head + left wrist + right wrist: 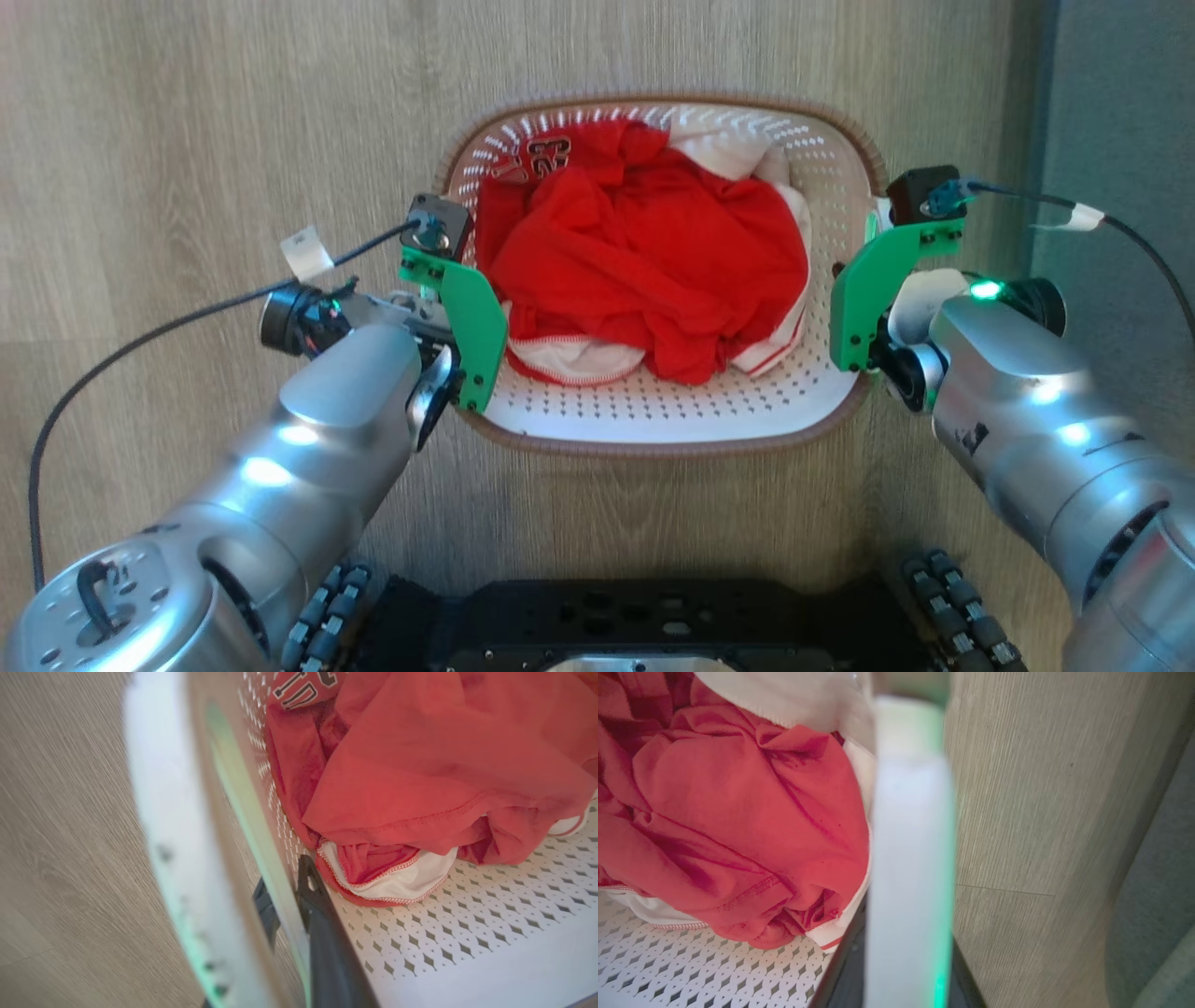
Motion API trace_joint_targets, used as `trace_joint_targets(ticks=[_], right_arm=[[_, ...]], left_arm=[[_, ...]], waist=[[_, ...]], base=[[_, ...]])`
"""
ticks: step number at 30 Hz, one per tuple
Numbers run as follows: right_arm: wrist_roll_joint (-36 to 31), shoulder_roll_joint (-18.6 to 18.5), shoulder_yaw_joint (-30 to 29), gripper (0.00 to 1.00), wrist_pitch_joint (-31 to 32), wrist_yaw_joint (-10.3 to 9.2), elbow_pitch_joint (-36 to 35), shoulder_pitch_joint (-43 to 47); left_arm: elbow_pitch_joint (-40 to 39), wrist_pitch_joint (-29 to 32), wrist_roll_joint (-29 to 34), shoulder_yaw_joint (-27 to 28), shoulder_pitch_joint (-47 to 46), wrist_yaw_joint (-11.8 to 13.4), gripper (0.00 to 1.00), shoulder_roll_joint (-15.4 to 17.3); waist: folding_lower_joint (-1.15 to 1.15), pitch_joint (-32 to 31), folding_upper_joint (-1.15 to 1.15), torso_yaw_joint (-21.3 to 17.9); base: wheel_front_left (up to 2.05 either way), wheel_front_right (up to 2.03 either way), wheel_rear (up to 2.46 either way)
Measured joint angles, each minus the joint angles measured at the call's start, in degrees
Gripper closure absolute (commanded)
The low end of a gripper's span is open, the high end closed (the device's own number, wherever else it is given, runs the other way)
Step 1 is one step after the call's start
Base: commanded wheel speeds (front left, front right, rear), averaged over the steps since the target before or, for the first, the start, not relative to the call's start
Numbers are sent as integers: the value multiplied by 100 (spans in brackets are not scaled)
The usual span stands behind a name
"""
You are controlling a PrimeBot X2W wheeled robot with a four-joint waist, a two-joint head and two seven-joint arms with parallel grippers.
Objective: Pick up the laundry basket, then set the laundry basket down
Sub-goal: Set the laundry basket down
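The laundry basket (653,415) sits mid-frame; my left hand (284,879) pinches its left wall, my right hand (906,938) its right handle, forearms (317,411) angled inward.

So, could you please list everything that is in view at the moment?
laundry basket: one, white with brown rim, centre
red clothes: a heap, red, inside the basket
white clothes: some, white, under and behind the red heap
floor: one, pale wood, all around
grey surface: one, grey, far right edge
cables: two, black, one at each wrist
base: one, black, bottom centre
left arm, right arm: two, silver, flanking the basket
jaws: two pairs, dark, each closed on one basket side
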Motion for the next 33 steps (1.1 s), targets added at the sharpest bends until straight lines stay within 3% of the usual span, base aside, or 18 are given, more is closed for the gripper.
trace_joint_targets(ticks=[27, 28, 29, 33], right_arm=[[1, -115, 56, 100, -322, 3, 42, -138], [1, -124, 56, 100, -322, 3, 42, -139], [-35, -151, 145, 0, -323, 3, 49, -170], [-114, -138, 208, 0, -374, 3, 46, -220]], left_arm=[[-158, -57, 14, 8, -166, 156, 100, 4], [-170, -57, 14, 8, -169, 191, 88, 4], [-210, -91, 33, -27, -181, 265, 0, -8], [-231, -90, 38, -48, -272, 353, 0, -79]], waist=[[-2, 383, 0, 99], [-1, 389, 0, 107], [-1, 399, 0, 128], [-1, 393, 0, 151]], base=[[0, 0, 0], [0, 0, 0], [0, 0, 0], [0, 0, 0]])
